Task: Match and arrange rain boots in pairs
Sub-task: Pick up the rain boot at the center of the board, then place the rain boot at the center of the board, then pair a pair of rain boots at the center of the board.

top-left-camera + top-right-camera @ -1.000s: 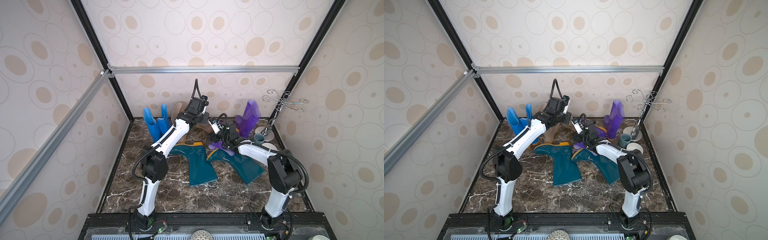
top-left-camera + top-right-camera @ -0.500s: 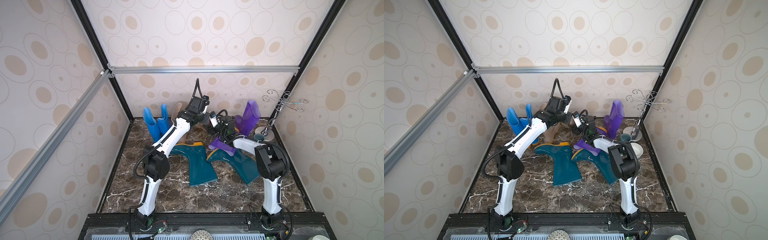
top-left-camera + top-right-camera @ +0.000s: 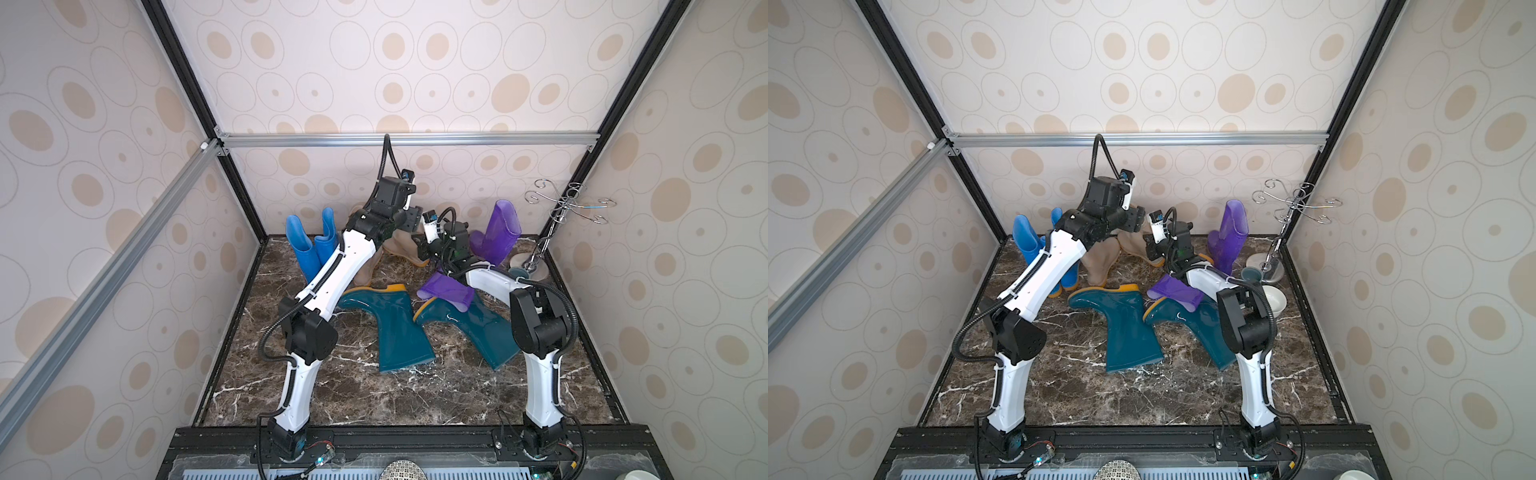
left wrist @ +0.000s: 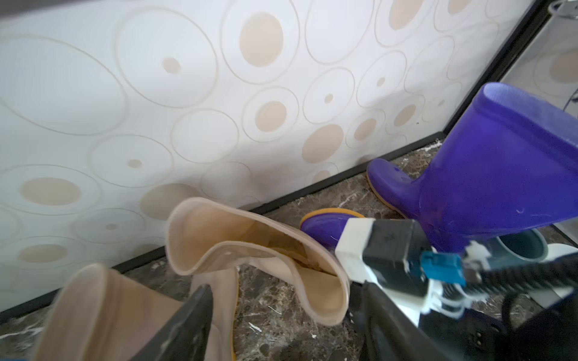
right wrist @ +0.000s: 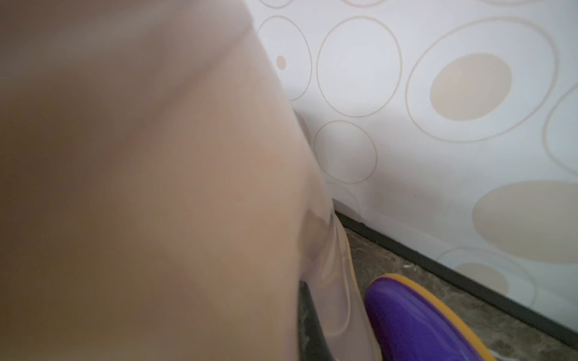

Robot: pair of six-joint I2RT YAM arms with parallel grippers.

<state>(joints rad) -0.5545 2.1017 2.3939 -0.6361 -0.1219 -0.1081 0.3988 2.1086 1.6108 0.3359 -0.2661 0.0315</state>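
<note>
Beige boot (image 4: 259,243) is standing beside its mate (image 4: 103,312), pairing up near the blue boots. Right gripper (image 3: 419,248) is clamping it steady; left gripper (image 4: 286,300) is gaping

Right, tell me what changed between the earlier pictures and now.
The right tool reached back toward the rear wall and shut on the collar of the beige boot. The left tool, shut at that boot before, has opened and let go. The blue boots, teal boots and purple boots stayed where they were.
</note>
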